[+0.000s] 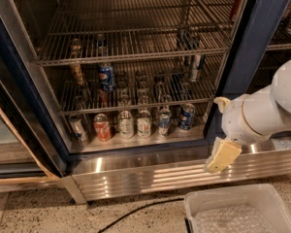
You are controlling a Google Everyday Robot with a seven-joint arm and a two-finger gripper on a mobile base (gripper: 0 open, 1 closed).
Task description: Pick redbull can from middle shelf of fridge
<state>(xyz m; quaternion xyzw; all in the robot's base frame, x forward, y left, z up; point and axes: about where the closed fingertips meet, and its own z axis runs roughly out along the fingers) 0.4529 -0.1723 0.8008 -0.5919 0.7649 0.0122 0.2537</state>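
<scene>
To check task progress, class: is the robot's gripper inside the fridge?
No, the gripper hangs outside the fridge, low on the right before its steel sill.

Fridge (262, 42): frame cut off at the top, left and right picture edges.
Redbull can (197, 68), near right edge of middle shelf (136, 106): top screened by rods of the rack above; label unreadable.
Back-row cans (143, 81) on that shelf: dark, kinds not discernible.
Gripper (223, 155): low before the steel sill (136, 171), below the shelf's front right corner. Its arm (276, 106) is cut by the right picture edge.
Bin (233, 193): cut off at the bottom edge.
</scene>
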